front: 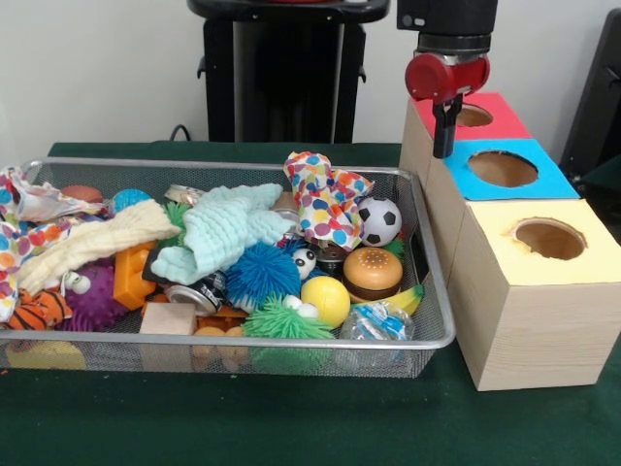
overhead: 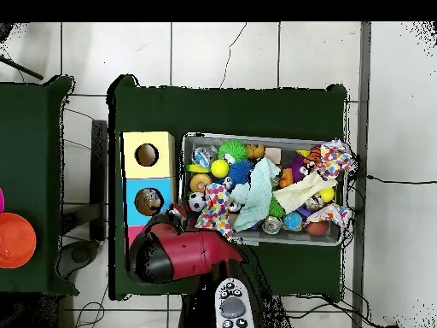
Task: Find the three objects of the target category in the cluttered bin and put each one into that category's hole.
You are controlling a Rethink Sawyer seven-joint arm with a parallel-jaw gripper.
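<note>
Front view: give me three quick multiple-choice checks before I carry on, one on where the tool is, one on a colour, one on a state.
1. Where does the tool hang?
A. Over the red-topped box
B. Inside the wire bin
C. Over the yellow-topped box

2. What colour is the top of the middle box?
A. Green
B. Blue
C. White

3. What state is the soccer ball in?
A. Gripped by the tool
B. Dropped into a hole
C. Lying in the bin among the clutter

Answers: 1 A, the tool hangs by the hole of the red-topped box, clear of the wire bin. 2 B, it sits between the red top and the yellow-topped box. 3 C, it rests beside the polka-dot cloth, clear of the tool.
</note>
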